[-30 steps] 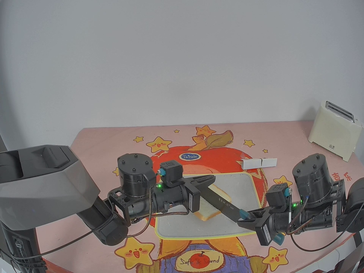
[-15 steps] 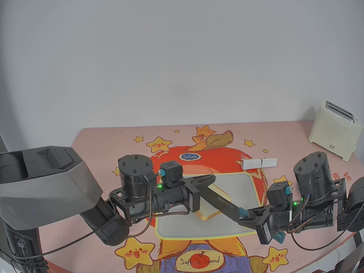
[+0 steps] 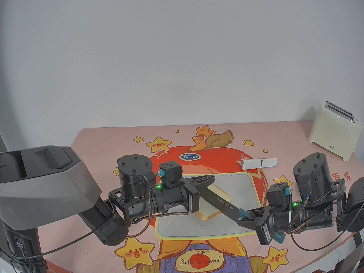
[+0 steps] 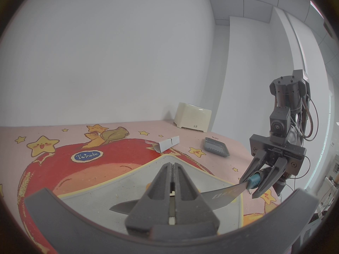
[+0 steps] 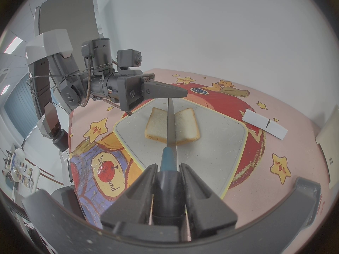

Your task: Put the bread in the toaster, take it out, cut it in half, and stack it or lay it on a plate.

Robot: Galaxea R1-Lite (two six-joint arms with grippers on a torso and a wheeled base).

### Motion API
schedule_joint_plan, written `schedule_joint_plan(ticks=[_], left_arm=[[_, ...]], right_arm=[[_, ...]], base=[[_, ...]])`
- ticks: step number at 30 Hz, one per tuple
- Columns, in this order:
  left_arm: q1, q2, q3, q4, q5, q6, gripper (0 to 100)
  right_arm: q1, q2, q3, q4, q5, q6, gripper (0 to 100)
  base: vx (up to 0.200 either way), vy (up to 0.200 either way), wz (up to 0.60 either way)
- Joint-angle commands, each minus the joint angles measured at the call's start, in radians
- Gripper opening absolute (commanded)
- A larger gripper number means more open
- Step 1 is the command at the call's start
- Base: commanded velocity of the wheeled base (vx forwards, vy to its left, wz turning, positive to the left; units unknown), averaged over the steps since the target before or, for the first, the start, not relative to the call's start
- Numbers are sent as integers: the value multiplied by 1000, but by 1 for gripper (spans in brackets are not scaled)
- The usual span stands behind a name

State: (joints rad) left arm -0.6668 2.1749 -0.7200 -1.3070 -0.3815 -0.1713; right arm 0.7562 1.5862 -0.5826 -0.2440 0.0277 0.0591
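Short lettering stands on a blue oval badge [image 3: 190, 156] and a small red apple drawing [image 3: 200, 260] printed on the pink star-patterned tabletop [image 3: 106, 145], on the dark-bladed kitchen knife [image 3: 223, 201], and on the cream plastic toaster [image 3: 333, 131].

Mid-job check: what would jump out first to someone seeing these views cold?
The knife lies diagonally across the bread slice on the grey cutting board at table centre, its teal handle clamped in the right gripper. The shut left gripper sits over the blade's far end. The cream toaster stands at the table's far right corner.
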Motion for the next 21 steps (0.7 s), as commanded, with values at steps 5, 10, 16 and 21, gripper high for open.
schedule_joint_plan(ticks=[5, 10, 16, 21], left_arm=[[0, -1, -1, 2, 0, -1, 0], [1, -26, -1, 6, 0, -1, 0], [3, -37, 2, 20, 0, -1, 0], [18, -29, 2, 15, 0, -1, 0]], right_arm=[[0, 1, 1, -1, 0, -1, 0], [2, 12, 6, 9, -2, -2, 0], [2, 26, 6, 0, -2, -2, 0], [0, 15, -2, -3, 0, 1, 0]], base=[[0, 0, 0], [0, 0, 0], [0, 0, 0], [0, 0, 0]])
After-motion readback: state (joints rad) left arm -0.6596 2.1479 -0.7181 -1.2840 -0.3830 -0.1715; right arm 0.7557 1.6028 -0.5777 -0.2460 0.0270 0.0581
